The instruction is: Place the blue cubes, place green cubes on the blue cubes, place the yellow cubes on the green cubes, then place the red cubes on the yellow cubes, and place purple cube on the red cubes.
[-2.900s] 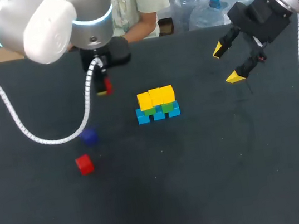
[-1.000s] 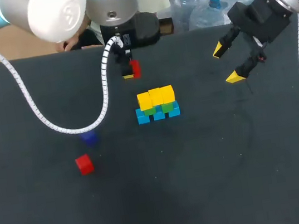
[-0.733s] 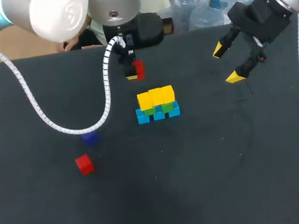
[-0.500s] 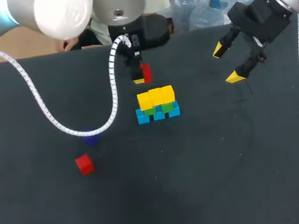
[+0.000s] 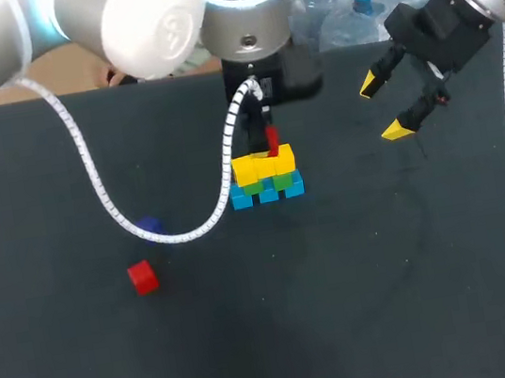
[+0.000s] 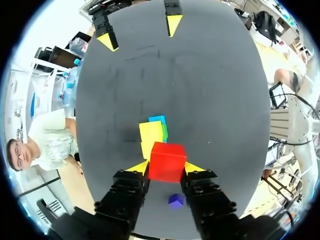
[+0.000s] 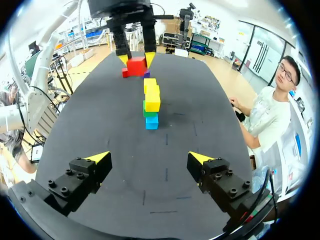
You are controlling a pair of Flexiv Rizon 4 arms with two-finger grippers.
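Red plastic cube (image 6: 167,161), clenched in the left gripper (image 6: 165,168), hovers at the twelve o'clock edge of the blue-green-yellow cube stack (image 5: 265,179); centre it over one yellow cube (image 5: 283,157) before lowering. Right gripper (image 7: 148,158) hangs released.

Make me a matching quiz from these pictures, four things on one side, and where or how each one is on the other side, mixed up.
1. right gripper
2. yellow cubes
3. purple cube
4. left gripper

A. shut on a red cube
B. lying on the table
C. open, holding nothing
D. stacked on green cubes

Pairs: 1-C, 2-D, 3-B, 4-A.
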